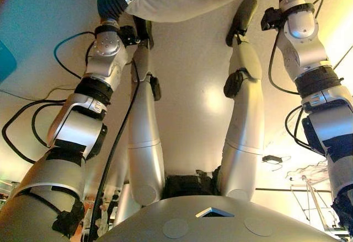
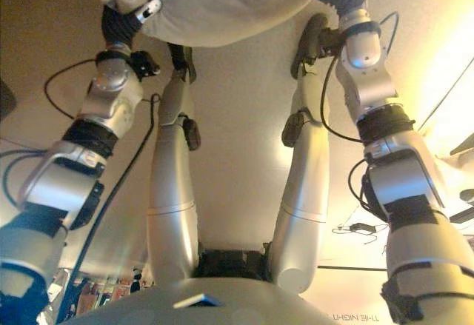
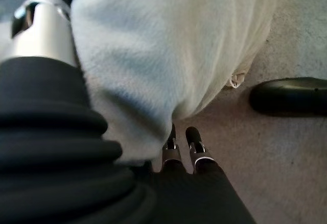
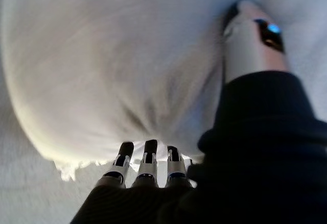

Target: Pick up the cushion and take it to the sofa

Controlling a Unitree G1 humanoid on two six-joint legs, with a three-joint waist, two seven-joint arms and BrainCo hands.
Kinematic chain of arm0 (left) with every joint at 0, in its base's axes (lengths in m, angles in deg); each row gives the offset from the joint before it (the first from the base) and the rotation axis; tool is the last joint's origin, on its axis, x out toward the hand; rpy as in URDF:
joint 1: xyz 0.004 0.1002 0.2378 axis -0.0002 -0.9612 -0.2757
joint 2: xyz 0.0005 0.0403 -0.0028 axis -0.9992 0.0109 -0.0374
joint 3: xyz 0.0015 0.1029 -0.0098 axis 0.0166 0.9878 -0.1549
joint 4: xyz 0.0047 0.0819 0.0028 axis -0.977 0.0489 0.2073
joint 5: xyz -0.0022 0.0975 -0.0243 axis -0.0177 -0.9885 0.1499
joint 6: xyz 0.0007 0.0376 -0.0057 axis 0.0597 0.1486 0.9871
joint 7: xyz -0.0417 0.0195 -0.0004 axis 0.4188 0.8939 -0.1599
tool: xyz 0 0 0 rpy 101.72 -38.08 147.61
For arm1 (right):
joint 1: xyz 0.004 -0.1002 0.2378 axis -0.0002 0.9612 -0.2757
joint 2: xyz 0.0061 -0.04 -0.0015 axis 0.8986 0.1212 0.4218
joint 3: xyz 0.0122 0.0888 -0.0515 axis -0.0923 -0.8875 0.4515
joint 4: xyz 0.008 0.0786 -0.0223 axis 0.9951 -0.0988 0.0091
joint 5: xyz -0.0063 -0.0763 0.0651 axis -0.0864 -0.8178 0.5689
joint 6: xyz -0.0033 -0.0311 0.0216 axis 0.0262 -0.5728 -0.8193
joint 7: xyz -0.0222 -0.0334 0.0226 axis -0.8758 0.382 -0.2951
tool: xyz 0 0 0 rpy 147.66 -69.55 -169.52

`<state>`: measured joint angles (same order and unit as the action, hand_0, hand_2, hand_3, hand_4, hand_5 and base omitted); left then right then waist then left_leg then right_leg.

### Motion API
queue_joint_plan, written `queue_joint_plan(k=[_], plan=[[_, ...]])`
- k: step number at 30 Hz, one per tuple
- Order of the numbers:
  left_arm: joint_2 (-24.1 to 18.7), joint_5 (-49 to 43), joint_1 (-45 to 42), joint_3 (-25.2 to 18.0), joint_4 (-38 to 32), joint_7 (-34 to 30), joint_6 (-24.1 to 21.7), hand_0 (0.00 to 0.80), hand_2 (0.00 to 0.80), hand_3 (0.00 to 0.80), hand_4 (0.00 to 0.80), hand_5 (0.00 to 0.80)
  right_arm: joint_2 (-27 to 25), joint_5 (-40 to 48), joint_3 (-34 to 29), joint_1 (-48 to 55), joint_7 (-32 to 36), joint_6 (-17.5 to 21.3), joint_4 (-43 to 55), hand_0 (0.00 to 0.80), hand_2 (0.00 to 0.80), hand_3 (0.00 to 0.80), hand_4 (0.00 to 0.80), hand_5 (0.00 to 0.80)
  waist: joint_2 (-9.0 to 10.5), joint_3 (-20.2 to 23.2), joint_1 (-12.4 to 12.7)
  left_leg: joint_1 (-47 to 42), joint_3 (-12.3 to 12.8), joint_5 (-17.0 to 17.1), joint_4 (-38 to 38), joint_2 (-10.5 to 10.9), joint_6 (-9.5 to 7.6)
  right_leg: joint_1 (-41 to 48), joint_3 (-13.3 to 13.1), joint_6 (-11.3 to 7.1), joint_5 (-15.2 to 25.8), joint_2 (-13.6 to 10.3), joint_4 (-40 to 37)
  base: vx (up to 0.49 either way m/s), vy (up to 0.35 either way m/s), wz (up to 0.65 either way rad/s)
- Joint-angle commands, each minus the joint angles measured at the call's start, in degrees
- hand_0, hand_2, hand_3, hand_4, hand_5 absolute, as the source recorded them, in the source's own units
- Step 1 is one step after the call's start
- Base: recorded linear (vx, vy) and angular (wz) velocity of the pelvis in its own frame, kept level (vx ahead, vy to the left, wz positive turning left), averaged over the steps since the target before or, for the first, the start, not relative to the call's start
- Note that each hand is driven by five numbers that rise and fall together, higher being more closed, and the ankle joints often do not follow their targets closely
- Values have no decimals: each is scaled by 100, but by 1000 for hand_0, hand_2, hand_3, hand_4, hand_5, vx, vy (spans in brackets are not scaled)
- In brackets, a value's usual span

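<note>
Plump cream fabric cushion [image 2: 211, 3], top of frame — soft, light; left hand [image 3: 176, 150], right hand [image 4: 145, 160] clasp opposite ends.

Indoor room, kind unclear; pale carpeted floor [image 1: 187, 76]; metal stand [image 1: 314, 198] at the edge.

The cushion [image 4: 102, 66] is showing plain off-white fabric, unpatterned, with the floor [image 3: 286, 152] below looking speckled beige-grey.
</note>
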<state>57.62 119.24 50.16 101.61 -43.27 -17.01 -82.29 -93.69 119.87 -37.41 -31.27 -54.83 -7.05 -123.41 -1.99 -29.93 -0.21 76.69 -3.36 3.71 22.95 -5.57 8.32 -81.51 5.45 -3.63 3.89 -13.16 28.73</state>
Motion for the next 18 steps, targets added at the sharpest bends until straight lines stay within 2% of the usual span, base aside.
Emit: queue_joint_plan(k=[1, 2, 3, 4, 5, 6, 7, 8, 11, 18], plan=[[342, -244, -183, 122, -654, -1, -430, 0, 0, 0, 0, 0, 348, 274, 215, -329, 714, 205, 612, 0, 0, 0, 0, 0, -47, 14, 162, 504, -281, 29, 112, -102, 6, -58, -364, -731, -40, -283, -92, -22, 32, 6], [388, -174, -156, 123, -763, -102, -451, 0, 0, 0, 0, 0, 399, 290, 232, -353, 894, 123, 717, 0, 0, 0, 0, 0, -54, 14, 162, 501, -281, 36, 94, -100, 3, -64, -367, -733, -42, -284, -98, -20, 42, 4], [422, -98, -143, 106, -888, -287, -490, 552, 552, 552, 552, 552, 429, 340, 250, -362, 1128, 38, 834, 0, 0, 0, 0, 0, -64, 14, 163, 482, -272, 47, 67, -96, 5, -43, -365, -737, -43, -288, -131, -13, 33, 1], [453, -58, -142, 92, -993, -461, -485, 800, 800, 800, 800, 800, 445, 336, 262, -353, 1336, -20, 929, 0, 0, 0, 0, 0, -74, 14, 161, 448, -263, 58, 37, -92, 8, -4, -362, -742, -40, -291, -174, 0, 0, 0], [474, -25, -147, 93, -1063, -566, -496, 800, 800, 800, 800, 800, 448, 283, 274, -341, 1453, -16, 1004, 0, 0, 0, 0, 0, -81, 14, 159, 423, -259, 69, 20, -88, 9, 26, -361, -745, -31, -294, -205, 0, 0, 0], [507, 46, -179, 101, -1171, -725, -587, 800, 800, 800, 800, 800, 432, 284, 312, -315, 1609, -34, 1134, 216, 216, 216, 216, 216, -84, 14, 156, 386, -265, 92, -1, -74, 6, 67, -359, -749, 1, -298, -248, 0, 0, 0], [544, 132, -243, 92, -1277, -856, -673, 800, 800, 800, 800, 800, 420, 258, 328, -285, 1720, -58, 1248, 593, 593, 593, 593, 593, -87, 14, 159, 339, -271, 109, -27, -65, 0, 114, -353, -755, 22, -305, -283, 0, 0, 0], [567, 232, -301, 81, -1391, -956, -730, 800, 800, 800, 800, 800, 409, 192, 335, -246, 1795, -66, 1342, 800, 800, 800, 800, 800, -93, 14, 164, 294, -275, 129, -52, -57, -7, 157, -351, -762, 39, -312, -307, 0, 0, 0], [645, 435, -484, 47, -1719, -1182, -910, 800, 800, 800, 800, 800, 365, 44, 334, -160, 1918, -52, 1501, 800, 800, 800, 800, 800, -96, 14, 185, 123, -287, 182, -133, -24, -16, 318, -323, -790, 118, -351, -411, -16, -43, 1], [767, -362, -1047, 133, -2601, -917, -1164, 800, 800, 800, 800, 800, 307, -103, 195, 330, 1739, 221, 1840, 800, 800, 800, 800, 800, -51, 14, 218, -590, -268, 215, -371, 10, -9, 978, -132, -800, 260, -413, -710, -18, -62, 5]])
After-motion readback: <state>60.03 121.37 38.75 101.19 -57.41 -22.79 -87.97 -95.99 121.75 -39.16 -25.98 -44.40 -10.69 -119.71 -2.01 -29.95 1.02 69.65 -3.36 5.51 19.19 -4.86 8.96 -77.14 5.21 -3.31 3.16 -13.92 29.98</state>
